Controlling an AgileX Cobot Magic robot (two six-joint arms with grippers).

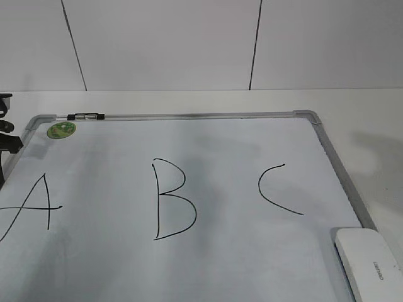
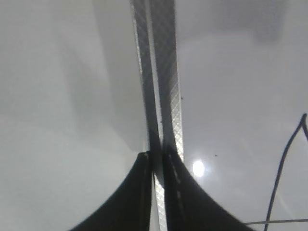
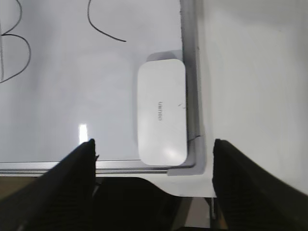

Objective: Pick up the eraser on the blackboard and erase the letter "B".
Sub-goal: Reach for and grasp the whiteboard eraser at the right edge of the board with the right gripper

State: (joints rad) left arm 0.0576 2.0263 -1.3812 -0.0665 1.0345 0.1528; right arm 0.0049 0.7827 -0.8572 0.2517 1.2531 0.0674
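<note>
The blackboard (image 1: pixel 252 145) is a white board with a grey frame, lying flat. The black letter "B" (image 1: pixel 171 198) is drawn at its middle, whole and unsmudged. The white eraser (image 1: pixel 368 264) lies on the board's near right corner. In the right wrist view the eraser (image 3: pixel 161 113) lies just ahead of my right gripper (image 3: pixel 154 149), which is open, empty and above it. Part of the "B" (image 3: pixel 28 54) shows at that view's left edge. My left gripper (image 2: pixel 156 155) is shut, with its tips at the board's left frame strip (image 2: pixel 166 72). It also shows at the exterior view's left edge (image 1: pixel 7 135).
A black "A" (image 1: pixel 38 207) is left of the "B" and a black "C" (image 1: pixel 277 189) is right of it. A round green sticker (image 1: pixel 61 130) and a small black clip (image 1: pixel 86 116) sit at the far left corner. White table (image 1: pixel 371 119) surrounds the board.
</note>
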